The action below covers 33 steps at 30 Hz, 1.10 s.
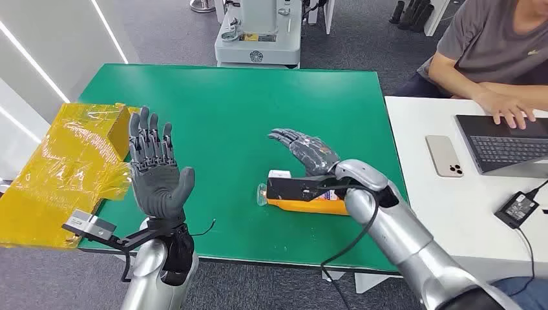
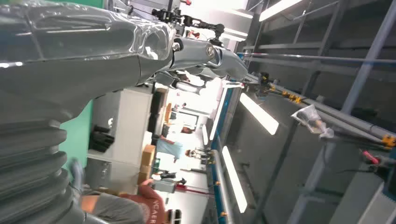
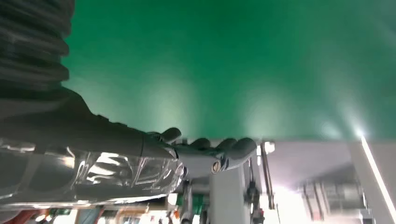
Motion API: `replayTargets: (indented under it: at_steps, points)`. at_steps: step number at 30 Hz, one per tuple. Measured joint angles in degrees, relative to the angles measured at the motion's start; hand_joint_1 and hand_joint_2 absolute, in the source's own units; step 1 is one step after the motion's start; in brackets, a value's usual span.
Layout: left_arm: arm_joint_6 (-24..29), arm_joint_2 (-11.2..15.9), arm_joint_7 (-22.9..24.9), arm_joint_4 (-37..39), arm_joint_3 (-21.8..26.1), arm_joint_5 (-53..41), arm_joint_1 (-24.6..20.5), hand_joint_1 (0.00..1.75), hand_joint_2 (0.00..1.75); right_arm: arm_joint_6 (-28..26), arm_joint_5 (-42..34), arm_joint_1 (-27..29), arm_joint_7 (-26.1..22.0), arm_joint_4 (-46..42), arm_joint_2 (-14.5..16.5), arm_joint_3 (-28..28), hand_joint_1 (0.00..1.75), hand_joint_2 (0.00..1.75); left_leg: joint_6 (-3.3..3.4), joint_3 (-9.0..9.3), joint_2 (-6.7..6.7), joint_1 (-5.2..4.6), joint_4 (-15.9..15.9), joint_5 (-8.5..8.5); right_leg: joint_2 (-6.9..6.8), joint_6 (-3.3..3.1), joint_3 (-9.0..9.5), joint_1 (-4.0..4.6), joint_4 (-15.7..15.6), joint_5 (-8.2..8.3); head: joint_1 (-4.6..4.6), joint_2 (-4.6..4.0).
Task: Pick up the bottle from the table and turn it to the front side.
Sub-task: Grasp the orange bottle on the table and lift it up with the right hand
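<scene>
Hovering empty with fingers spread, right hand beyond lying orange plastic bottle, left hand likewise empty, risking nudging it away.

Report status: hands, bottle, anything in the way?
Both hands open: left hand raised fingers-up, right hand above the table. Bottle lying flat, partly under the right wrist. Nothing else near it.

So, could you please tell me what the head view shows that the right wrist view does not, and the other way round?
Only the head view shows the bottle lying on its side under the right wrist, the raised left hand with fingers spread, the yellow box and a person at a laptop. Only the right wrist view shows the room well beyond the table's far edge. Both show the green table and the open right hand.
</scene>
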Motion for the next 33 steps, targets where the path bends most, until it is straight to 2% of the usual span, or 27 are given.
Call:
replayTargets:
  at_steps: [7,14,25,33]
  points:
    - [0.6,0.3,0.4,0.8,-1.9,1.2,-0.9,0.0,1.75,7.0,-3.4,-6.0,-1.1,10.7,-2.6,5.1,0.0,1.75,0.02,-0.05,-0.04,-0.01,0.0,-0.02,-0.03,0.01,0.0,0.0,0.0,0.0,0.02,0.0]
    - [1.4,0.9,0.9,1.6,-3.4,2.7,-1.9,0.0,1.75,10.0,-8.4,-8.3,-0.6,16.2,-5.9,10.9,0.0,1.75,0.04,-0.07,-0.04,-0.01,0.0,-0.07,-0.01,0.03,0.0,0.0,-0.1,-0.01,0.02,0.0]
    - [2.1,1.4,0.7,2.8,-4.2,3.5,-2.8,0.0,1.75,10.5,-11.6,-9.7,-0.8,21.3,-6.8,17.4,0.0,1.75,0.03,-0.05,-0.02,0.0,0.0,-0.06,0.01,0.03,-0.01,0.01,-0.1,-0.01,0.01,0.0]
    - [2.4,1.5,0.7,2.8,-4.5,3.8,-3.0,0.0,1.75,8.1,-12.9,-8.7,-0.9,23.7,-6.9,19.7,0.0,1.75,0.03,-0.05,-0.02,-0.01,0.0,-0.06,0.01,0.03,-0.01,0.0,-0.1,-0.01,0.01,0.0]
